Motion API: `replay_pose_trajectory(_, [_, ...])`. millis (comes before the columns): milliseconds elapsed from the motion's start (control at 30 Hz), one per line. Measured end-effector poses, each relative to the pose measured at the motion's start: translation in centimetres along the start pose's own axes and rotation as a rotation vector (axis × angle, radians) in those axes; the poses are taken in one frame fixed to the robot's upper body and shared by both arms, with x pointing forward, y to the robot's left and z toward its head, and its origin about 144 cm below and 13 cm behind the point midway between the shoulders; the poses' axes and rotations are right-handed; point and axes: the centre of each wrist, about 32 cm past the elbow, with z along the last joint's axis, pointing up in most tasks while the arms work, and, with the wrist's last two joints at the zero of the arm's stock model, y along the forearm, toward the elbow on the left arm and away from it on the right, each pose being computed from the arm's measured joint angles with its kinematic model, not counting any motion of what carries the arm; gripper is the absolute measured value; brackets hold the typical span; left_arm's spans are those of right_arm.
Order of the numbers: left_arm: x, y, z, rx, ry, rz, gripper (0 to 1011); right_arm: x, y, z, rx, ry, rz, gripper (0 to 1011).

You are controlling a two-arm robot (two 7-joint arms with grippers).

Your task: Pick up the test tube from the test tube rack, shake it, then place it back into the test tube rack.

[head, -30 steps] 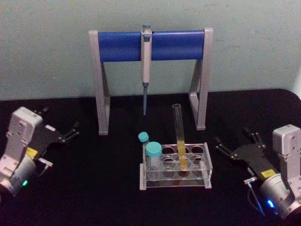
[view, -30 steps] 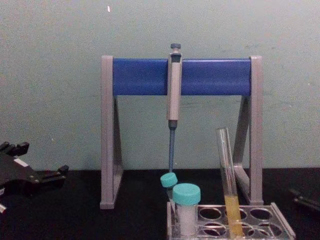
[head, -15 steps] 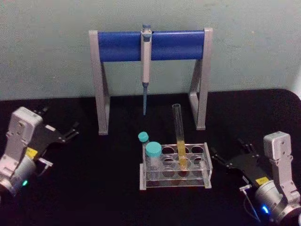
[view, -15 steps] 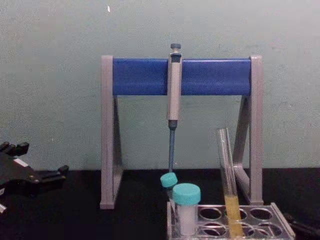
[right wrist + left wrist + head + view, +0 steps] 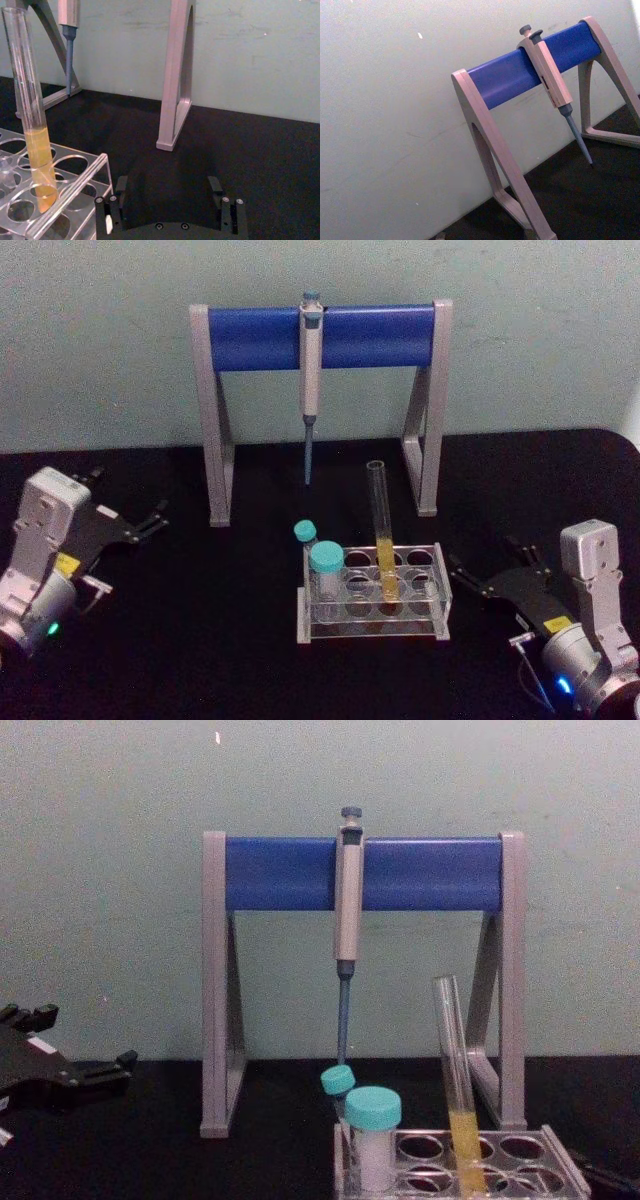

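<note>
No legible writing; a yellow sticker on each gripper is unreadable. Left gripper [image 5: 150, 521], frame left: fingers parted, empty. Frame centre: test tube [image 5: 382, 536], clear, uncapped, yellow liquid in lower part, upright in test tube rack [image 5: 372, 618]. Right gripper [image 5: 492, 571], lower right beside rack: fingers spread, empty.

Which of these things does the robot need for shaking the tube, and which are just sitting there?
Needed:
- test tube, standing in the rack, yellow liquid inside
- test tube rack
- right gripper, open beside the rack

Just there:
- two teal-capped tubes in the rack
- pipette hanging on the pipette stand
- left gripper, parked at the left
</note>
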Motion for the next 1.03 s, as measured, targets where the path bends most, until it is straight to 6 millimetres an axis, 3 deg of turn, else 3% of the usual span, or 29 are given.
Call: replay_pose_trajectory(1033, [0.00,0.00,0.00,0.000,0.000,0.000,1010,-0.05,-0.03,0.05,0.004,0.001,-0.003,1000])
